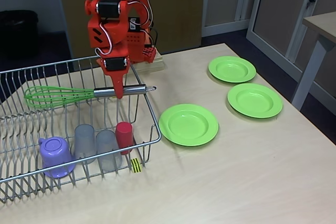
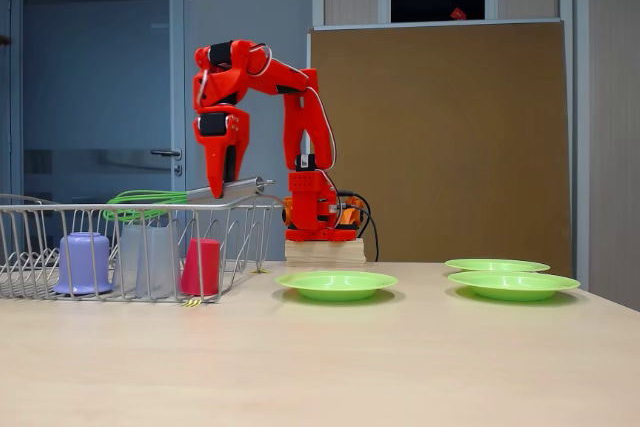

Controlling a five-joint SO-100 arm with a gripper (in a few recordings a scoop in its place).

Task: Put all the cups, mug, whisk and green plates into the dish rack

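My red gripper [image 1: 119, 91] [image 2: 225, 185] is shut on the silver handle of the whisk [image 1: 52, 96] [image 2: 146, 197]. It holds the whisk level over the dish rack [image 1: 153, 125] [image 2: 250, 209], green loops pointing left. Inside the rack's near end the purple mug [image 1: 55, 156] [image 2: 83, 262] lies upside down. Beside it stand two grey cups [image 1: 84, 140] [image 1: 106, 149] [image 2: 145, 257] and a red cup [image 1: 124, 136] [image 2: 202, 267]. Three green plates [image 1: 188, 124] [image 1: 231, 68] [image 1: 254, 99] lie flat on the table to the right of the rack; they also show in the other fixed view [image 2: 336, 283] [image 2: 497, 266] [image 2: 513, 284].
The arm's base stands on a wooden block [image 1: 155, 62] [image 2: 322, 251] behind the rack's far right corner. A yellow-and-black tag [image 1: 136, 165] marks the rack's near corner. A second table's leg [image 1: 310, 72] stands beyond the right edge.
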